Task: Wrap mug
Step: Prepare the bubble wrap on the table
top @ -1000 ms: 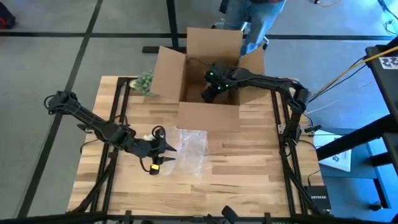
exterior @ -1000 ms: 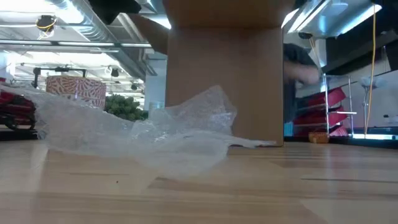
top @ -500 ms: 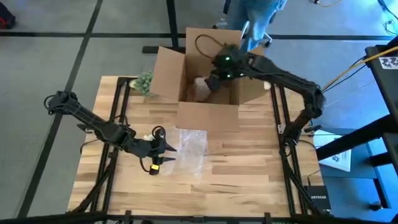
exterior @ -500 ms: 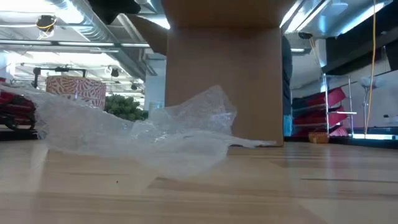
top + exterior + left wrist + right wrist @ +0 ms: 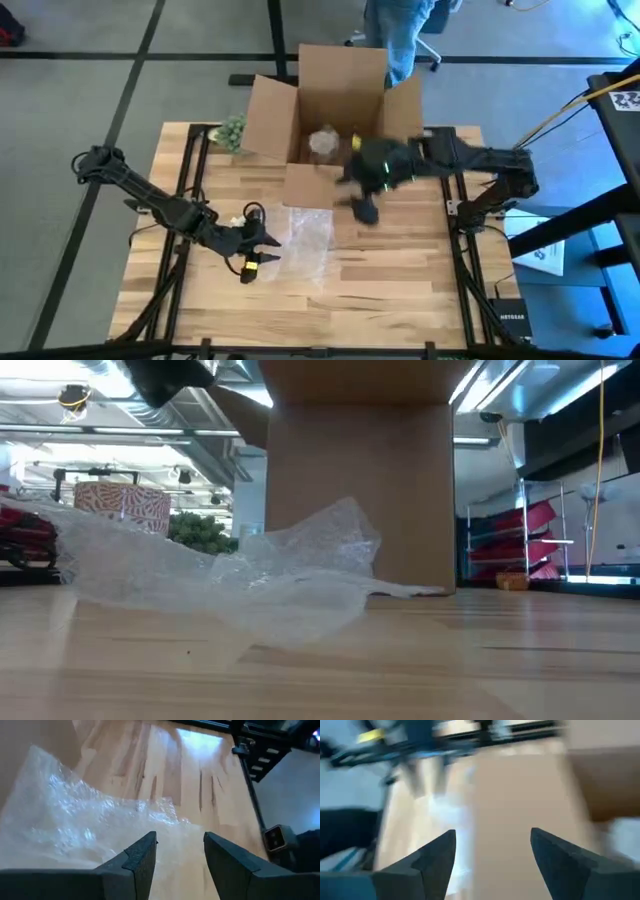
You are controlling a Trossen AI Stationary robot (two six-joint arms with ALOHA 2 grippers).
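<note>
Left fingers (image 5: 142, 857) parted at bubble wrap (image 5: 85, 827), right fingers (image 5: 437, 855) spread, empty

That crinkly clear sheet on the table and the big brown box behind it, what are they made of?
The sheet looks like bubble wrap: thin, glossy, see-through plastic with a pebbled, crumpled surface that catches the light. The box looks like plain corrugated cardboard: matte brown, with stiff folded flaps standing open. The table under them appears to be pale wood planks.

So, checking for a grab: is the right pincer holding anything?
No: in its wrist view the right pincer is open, with nothing between its fingers.
</note>
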